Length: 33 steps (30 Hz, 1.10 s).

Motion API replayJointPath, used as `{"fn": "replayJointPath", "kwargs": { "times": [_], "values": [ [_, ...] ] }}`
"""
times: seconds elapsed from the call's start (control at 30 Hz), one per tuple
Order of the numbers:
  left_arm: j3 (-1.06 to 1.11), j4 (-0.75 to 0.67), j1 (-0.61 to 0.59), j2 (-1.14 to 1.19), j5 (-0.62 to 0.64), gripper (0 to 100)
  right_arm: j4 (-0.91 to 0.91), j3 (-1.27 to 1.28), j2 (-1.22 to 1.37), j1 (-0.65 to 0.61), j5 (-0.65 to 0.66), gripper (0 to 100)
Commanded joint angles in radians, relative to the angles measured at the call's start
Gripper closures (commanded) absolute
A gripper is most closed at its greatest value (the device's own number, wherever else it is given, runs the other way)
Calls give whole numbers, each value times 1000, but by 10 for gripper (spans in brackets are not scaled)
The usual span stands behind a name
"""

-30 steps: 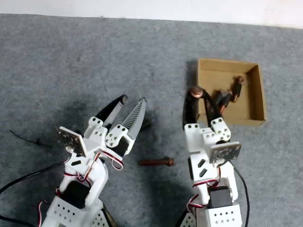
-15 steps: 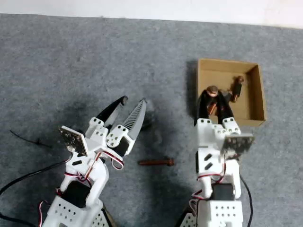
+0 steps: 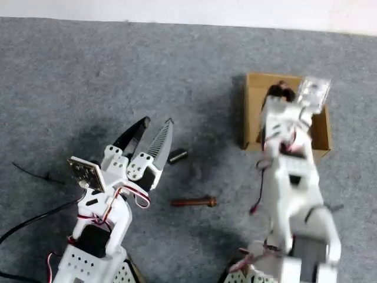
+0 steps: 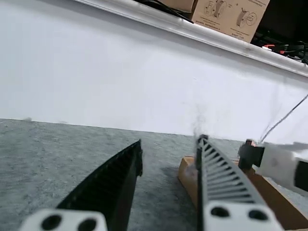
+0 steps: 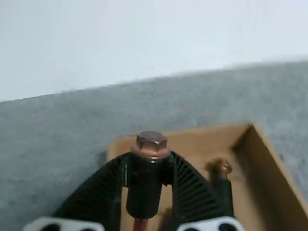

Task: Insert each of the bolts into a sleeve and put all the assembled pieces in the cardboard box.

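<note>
The assembled piece [image 5: 147,185], a copper hex-head bolt seated in a dark cylindrical sleeve, is upright in the right claw [image 5: 147,163], head up. The two black ribbed fingers are closed snug on the sleeve just under the head, and it hangs over the open brown cardboard box [image 5: 192,137].

My guess is it's small, rigid metal: dense for its size, nothing fragile, but smooth and round, so it'll roll or twist if it's pinched off-centre. Holding the sleeve right below the head looks smart to me, since the head works as a stop and the bolt shouldn't slide out. I'd keep it head-up until it's low in the box.

A second assembled piece [image 5: 219,169] already lies inside the box. From above, the box sits at about 2 o'clock on the grey carpeted surface [image 3: 70,76].

A loose copper bolt [image 3: 193,202] lies flat near 6 o'clock. I'd take that one across the middle of the shank. A short dark sleeve [image 3: 178,155] lies at about 11 o'clock from it, well apart. The left claw [image 3: 158,121] sits just beside that sleeve, partly open with nothing in it.
</note>
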Motion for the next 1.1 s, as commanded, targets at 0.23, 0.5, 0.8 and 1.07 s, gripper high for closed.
{"fn": "replayJointPath", "kwargs": {
  "times": [0.23, 0.5, 0.8, 1.07],
  "values": [
    [22, 34, -2, -15, 6, 815, 487, -599, 363, -15, -25, 864],
    [22, 60, -2, -13, 6, 815, 595, -624, 321, -44, -25, 822],
    [22, 55, -58, -22, -40, 815, 889, -539, 68, -288, -23, 822],
    [21, 18, -174, -22, -46, 816, 888, -325, 33, -576, 38, 822]
  ]
}}
